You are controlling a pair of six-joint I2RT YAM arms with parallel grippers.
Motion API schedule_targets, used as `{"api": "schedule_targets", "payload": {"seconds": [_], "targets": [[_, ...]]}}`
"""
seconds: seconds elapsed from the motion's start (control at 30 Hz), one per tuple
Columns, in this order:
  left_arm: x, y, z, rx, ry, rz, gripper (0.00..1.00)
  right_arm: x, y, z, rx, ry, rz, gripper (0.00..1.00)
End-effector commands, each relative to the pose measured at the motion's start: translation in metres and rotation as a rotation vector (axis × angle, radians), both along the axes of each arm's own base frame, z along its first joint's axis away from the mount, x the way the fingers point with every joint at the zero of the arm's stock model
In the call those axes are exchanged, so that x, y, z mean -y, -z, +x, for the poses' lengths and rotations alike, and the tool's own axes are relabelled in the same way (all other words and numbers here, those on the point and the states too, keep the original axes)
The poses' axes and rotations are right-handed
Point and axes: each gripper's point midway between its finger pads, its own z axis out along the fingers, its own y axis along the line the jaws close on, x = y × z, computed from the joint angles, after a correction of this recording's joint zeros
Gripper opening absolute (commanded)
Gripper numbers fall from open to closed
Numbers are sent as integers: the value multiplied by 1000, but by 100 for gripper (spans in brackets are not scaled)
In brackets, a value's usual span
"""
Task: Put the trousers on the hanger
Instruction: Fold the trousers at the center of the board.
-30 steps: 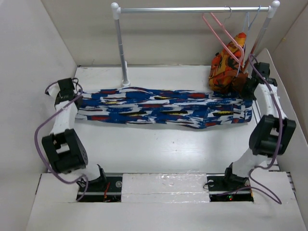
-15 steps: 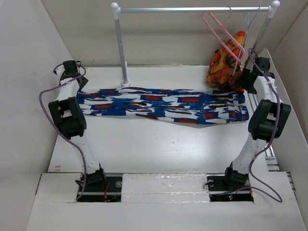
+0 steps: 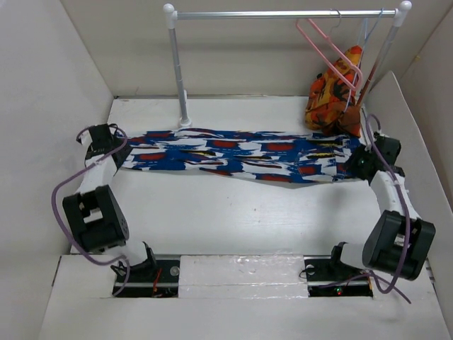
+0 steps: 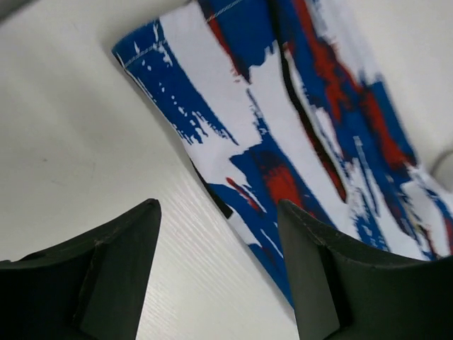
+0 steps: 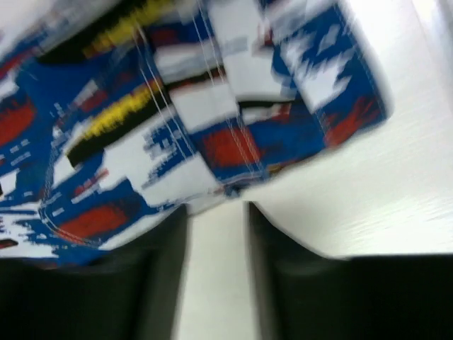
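Left gripper and right gripper are standing released at opposite ends of the trousers.
Left jaws are gaping wide and empty over the trousers' left edge; right jaws are standing narrowly parted, gripping nothing, in a blurred view of the right end. Trousers are lying flat, stretched lengthwise across the table. Behind their right end, the hanger is hanging tilted from the rail, beside an orange-red garment.
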Motion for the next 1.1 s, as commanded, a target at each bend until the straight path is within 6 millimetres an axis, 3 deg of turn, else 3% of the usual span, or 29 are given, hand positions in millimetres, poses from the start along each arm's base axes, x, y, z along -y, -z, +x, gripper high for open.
{"api": "schedule_targets", "payload": {"seconds": [0.0,0.07,0.13,0.27,0.43,0.47,0.53,0.57,0.6,0.63,0.67,0.7,0.77,0.83,0.87,0.9,0.93,0.97,1.0,1.07], "targets": [[11,33,16,-34,38,-103,63,-22,24,1,35,-83,113,53],[17,44,20,-60,52,-148,63,-30,46,-4,-18,-102,174,64],[22,57,22,-86,68,-187,64,-36,57,-3,-21,-116,216,67],[29,78,24,-125,64,-250,65,-35,71,4,-24,-61,264,72],[29,100,35,-149,40,-292,65,-43,77,30,40,-15,320,76],[29,106,34,-165,35,-296,66,-42,76,37,61,15,348,74],[23,99,49,-147,32,-262,62,-49,84,43,46,28,364,69],[22,99,52,-149,34,-261,58,-48,84,45,43,56,380,47],[20,98,57,-148,38,-257,47,-49,82,50,51,63,370,35],[19,96,62,-140,46,-251,38,-48,80,53,55,72,357,16],[16,102,61,-165,37,-242,27,-49,80,52,42,76,341,6],[12,95,70,-149,41,-229,5,-43,75,57,55,91,312,0],[6,102,67,-202,38,-204,0,-42,75,52,26,83,278,0],[-3,94,68,-210,31,-181,0,-37,65,47,29,85,230,0],[-17,85,61,-229,2,-102,0,-37,69,34,-14,73,204,0],[-21,84,52,-245,-8,-71,0,-34,58,26,0,72,170,0],[-35,64,37,-238,-54,24,0,-32,59,3,-43,60,115,0],[-35,64,37,-237,-55,25,0,-32,59,3,-44,60,114,0],[-39,71,20,-272,-73,39,0,-32,59,-6,-52,58,99,0],[-41,63,-2,-290,-128,67,0,-34,70,-37,-107,46,80,0]]}}
